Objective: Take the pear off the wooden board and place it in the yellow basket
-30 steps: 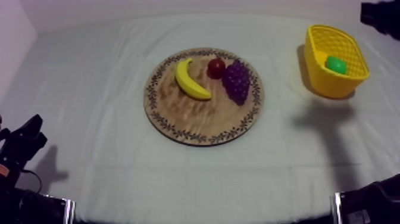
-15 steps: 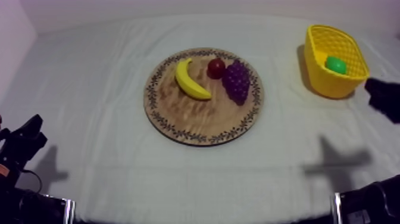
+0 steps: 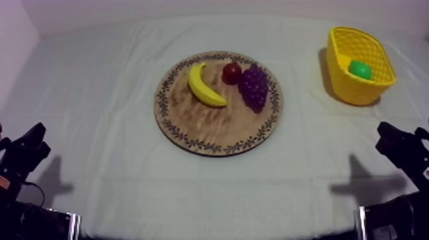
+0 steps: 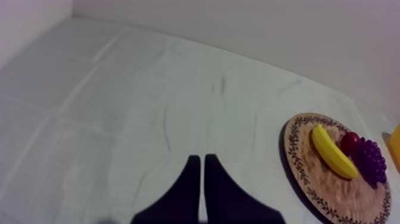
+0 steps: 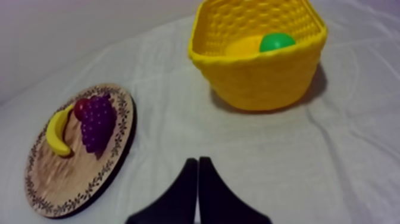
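We judge the pear (image 5: 277, 42) to be a light, stiff toy with a smooth, rather slippery skin. It looks hard enough to take a firm squeeze. The best hold would be across its widest part, with the fingers level, since a grip on the narrowing end could squirt it out. No hold looks needed now (the job seems done). The pear lies inside the basket (image 5: 262, 83), low against the far wall, in sight through the open top.

The board (image 3: 217, 127) carries just the banana (image 3: 204, 86), the small red fruit (image 3: 231, 73) and the grapes (image 3: 253, 87).

Our left pincer (image 4: 202, 158) has its fingers pressed together on nothing. That arm sits low at the counter's left side, aimed over bare cloth with the board off to one side.

Our right pincer (image 5: 197, 161) is likewise closed and empty. That arm is low at the right side, well apart from the basket. It points across the cloth towards the gap between board and basket, and its shadow falls on the cloth just beside it.
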{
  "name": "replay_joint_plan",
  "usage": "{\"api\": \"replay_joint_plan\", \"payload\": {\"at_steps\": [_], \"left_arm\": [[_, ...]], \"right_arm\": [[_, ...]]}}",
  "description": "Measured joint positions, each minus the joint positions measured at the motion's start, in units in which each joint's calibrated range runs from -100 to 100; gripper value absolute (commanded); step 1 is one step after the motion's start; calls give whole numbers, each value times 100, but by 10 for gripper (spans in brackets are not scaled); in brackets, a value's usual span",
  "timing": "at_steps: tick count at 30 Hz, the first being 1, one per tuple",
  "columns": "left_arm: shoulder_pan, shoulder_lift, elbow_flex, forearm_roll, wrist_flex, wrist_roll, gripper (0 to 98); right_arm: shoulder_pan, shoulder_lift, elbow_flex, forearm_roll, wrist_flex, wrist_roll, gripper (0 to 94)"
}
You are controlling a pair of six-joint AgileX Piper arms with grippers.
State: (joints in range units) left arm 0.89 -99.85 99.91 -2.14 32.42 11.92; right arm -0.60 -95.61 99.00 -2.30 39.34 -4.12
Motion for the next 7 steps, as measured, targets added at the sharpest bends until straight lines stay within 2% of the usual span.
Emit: {"api": "replay_joint_plan", "payload": {"at_steps": [3, 7], "left_arm": [[0, 0, 0, 0, 0, 0, 1], [0, 0, 0, 0, 0, 0, 1]], "right_arm": [[0, 1, 51, 82, -215, 27, 3], [0, 1, 66, 102, -233, 333, 3]]}}
